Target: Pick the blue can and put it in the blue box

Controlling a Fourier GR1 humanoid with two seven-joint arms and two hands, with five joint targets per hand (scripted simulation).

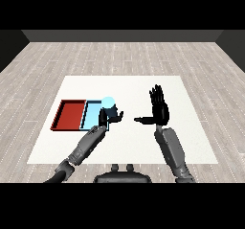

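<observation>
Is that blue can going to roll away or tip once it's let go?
The blue can looks round-sided, so on its side it would probably roll. The left hand curls round it over the blue tray, whose raised rim would likely stop it.

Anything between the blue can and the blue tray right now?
Nothing visible. The left robot hand is curled round the blue can, which is already over the light blue tray, beside the red tray.

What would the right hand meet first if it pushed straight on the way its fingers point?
Nothing, it seems: the right hand points away across bare white table; both trays lie off to its left.
</observation>
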